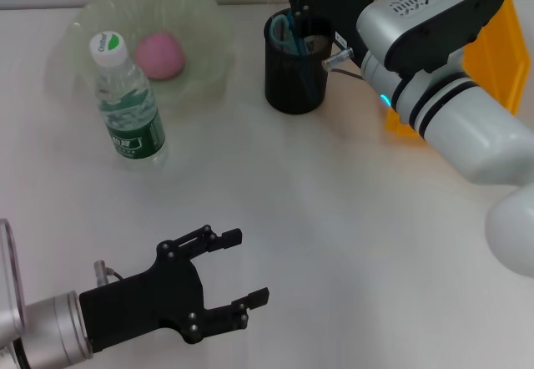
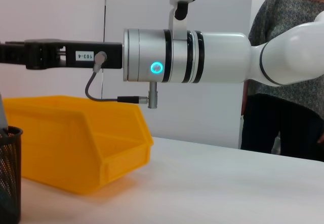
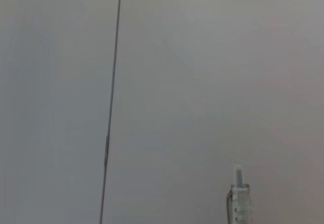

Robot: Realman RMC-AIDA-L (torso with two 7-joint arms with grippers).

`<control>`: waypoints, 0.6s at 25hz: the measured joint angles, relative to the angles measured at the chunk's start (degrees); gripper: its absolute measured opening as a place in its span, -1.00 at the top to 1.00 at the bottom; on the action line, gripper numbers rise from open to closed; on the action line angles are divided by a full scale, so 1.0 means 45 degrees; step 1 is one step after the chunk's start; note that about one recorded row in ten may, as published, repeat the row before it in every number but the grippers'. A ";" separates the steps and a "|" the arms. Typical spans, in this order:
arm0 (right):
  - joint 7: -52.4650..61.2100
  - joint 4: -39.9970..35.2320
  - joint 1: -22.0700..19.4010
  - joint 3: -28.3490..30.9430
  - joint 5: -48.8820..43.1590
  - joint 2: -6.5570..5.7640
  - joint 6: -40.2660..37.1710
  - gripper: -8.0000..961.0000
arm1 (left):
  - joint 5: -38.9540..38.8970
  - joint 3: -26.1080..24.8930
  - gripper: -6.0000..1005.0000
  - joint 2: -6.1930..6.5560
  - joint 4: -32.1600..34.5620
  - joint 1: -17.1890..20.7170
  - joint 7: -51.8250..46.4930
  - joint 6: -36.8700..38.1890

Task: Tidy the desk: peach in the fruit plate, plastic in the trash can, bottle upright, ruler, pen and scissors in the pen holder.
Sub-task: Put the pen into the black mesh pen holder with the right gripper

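- The peach lay inside the translucent green fruit plate at the far left of the white tabletop.
- The bottle, clear plastic with a white cap and green label, stood upright just in front of the plate, its cap overlapping the plate's near rim in the head view.
- The black mesh pen holder stood to the right of the plate, near the far edge of the tabletop; a blue-handled item, probably the scissors, showed inside it.
- The right pincer hung directly over the pen holder's opening, the arm reaching in from the right. Whether its fingers were spread or closed could not be told.
- In the right wrist view, the tip of a clear pen stood up against a plain wall; what held it could not be seen there.
- The yellow bin sat behind the right arm, just right of the pen holder; the left wrist view showed it resting on the tabletop beside the holder's rim.
- The left pincer hovered low over the near left part of the tabletop, well apart from every object, its fingers spread and grasping nothing.
- A person in a grey sweater stood beyond the tabletop in the left wrist view.
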 joint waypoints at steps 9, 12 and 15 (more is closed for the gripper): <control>0.0084 0.0588 0.0384 -0.0389 0.0000 0.0027 -0.0024 0.70 | -0.0001 -0.0036 -0.60 0.0000 0.0001 0.0000 0.0019 0.0000; 0.0091 0.0670 0.0387 -0.0514 -0.0001 0.0031 -0.0040 0.70 | 0.0000 -0.0036 -0.60 0.0000 0.0001 0.0001 0.0019 0.0000; 0.0093 0.0672 0.0375 -0.0519 -0.0001 0.0034 -0.0053 0.56 | -0.0001 -0.0031 -0.60 0.0000 0.0001 0.0000 0.0020 0.0000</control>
